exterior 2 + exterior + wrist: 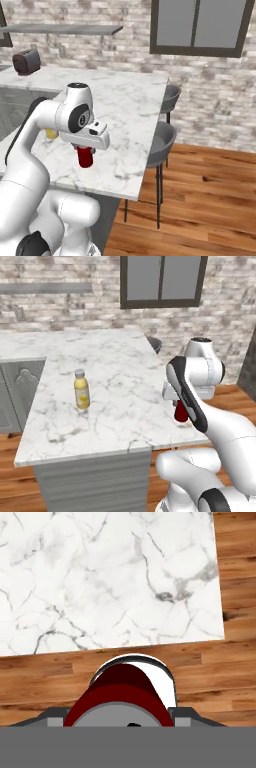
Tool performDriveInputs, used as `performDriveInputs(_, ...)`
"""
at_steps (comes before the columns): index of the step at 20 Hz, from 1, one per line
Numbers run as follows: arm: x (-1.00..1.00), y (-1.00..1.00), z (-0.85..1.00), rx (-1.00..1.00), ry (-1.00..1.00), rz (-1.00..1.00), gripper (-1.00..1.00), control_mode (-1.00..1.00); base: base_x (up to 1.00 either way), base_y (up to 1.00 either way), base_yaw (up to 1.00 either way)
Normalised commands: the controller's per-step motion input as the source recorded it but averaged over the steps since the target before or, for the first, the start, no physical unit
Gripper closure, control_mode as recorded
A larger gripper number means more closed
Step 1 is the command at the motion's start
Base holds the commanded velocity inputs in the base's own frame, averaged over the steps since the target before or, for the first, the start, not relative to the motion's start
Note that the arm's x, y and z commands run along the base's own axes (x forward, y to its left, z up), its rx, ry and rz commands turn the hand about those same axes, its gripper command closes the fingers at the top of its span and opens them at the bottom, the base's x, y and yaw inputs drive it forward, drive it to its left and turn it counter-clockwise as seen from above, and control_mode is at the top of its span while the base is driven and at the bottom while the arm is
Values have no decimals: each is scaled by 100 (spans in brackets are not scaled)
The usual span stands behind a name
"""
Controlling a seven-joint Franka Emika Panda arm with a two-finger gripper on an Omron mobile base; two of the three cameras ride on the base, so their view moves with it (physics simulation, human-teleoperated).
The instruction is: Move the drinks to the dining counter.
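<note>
With the yellow bottle (82, 389) already standing on the dining counter (120, 366), the gripper (86, 150) pinches the red can (85, 157) above the counter's near edge (likely the second delivery), so lowering and releasing should follow.

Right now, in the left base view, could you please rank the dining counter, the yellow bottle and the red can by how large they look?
1. Dining counter, by far the largest.
2. Yellow bottle.
3. Red can, held in the gripper and mostly hidden by the arm, so its rank below the bottle is unsure.
</note>
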Motion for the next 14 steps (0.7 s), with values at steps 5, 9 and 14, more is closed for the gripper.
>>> performDriveInputs(5,0,0,0,0,0,0,100,100,59,0,10)
performDriveInputs(9,0,0,0,0,0,0,100,100,54,-1,5)
performDriveInputs(14,10,0,-2,0,0,0,100,-100,37,0,1)
